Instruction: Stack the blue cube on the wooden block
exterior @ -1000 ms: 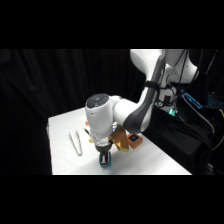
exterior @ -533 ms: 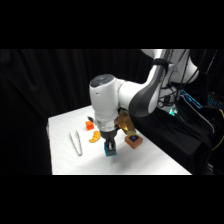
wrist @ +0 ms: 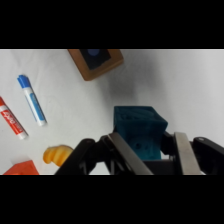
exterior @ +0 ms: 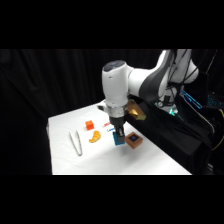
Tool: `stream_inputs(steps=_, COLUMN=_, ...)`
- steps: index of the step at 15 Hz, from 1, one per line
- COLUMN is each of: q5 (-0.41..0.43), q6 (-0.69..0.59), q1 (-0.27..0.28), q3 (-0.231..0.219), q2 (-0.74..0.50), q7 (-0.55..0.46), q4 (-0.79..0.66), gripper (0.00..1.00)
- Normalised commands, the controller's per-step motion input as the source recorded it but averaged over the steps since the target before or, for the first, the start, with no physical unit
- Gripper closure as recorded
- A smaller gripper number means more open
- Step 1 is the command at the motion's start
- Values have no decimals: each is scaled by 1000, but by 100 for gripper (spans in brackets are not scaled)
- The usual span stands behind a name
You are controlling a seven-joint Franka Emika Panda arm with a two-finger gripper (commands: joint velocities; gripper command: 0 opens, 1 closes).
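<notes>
1. Gripper (exterior: 119, 136) hangs low over the white table (exterior: 105, 160), just left of the wooden block (exterior: 133, 140) in the side view.
2. Its two fingers (wrist: 125, 152) are closed partway, one on each side of the blue cube (wrist: 137, 131). The cube fills the gap between them.
3. In the side view the blue cube (exterior: 119, 138) shows as a teal patch at the fingertips, beside the wooden block and not on top of it. The cube is lifted clear of the table.
4. Wooden block lies flat on the table, dark square mark facing up. In the wrist view the wooden block (wrist: 96, 62) sits at the top edge, apart from the held cube, with bare table between them.
5. Left of the wooden block in the side view: an orange crescent piece (exterior: 94, 136), and beyond it a small orange-red cube (exterior: 89, 125).
6. Metal tongs (exterior: 76, 142) lie farther left of the block, near the table's left side.
7. Wrist view also shows a blue marker (wrist: 32, 99) and a red marker (wrist: 11, 117) lying side by side on the table, well away from the block.
</notes>
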Motion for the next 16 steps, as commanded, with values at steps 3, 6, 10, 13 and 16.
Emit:
stream_inputs(steps=3, q5=9, q6=31, q1=-174, q3=111, q2=-401, q7=-189, q4=-396, gripper=73)
stream_inputs(steps=6, q5=46, q6=88, q1=-160, q3=114, q2=-358, q7=-195, q4=-378, gripper=73)
stream_inputs(steps=10, q5=58, q6=174, q1=-136, q3=115, q2=-309, q7=-195, q4=-368, gripper=73)
stream_inputs(steps=13, q5=3, q6=228, q1=-102, q3=111, q2=-297, q7=-136, q4=-351, gripper=73)
stream_inputs(steps=16, q5=-10, q6=231, q1=-91, q3=109, q2=-286, q7=-114, q4=-331, gripper=73)
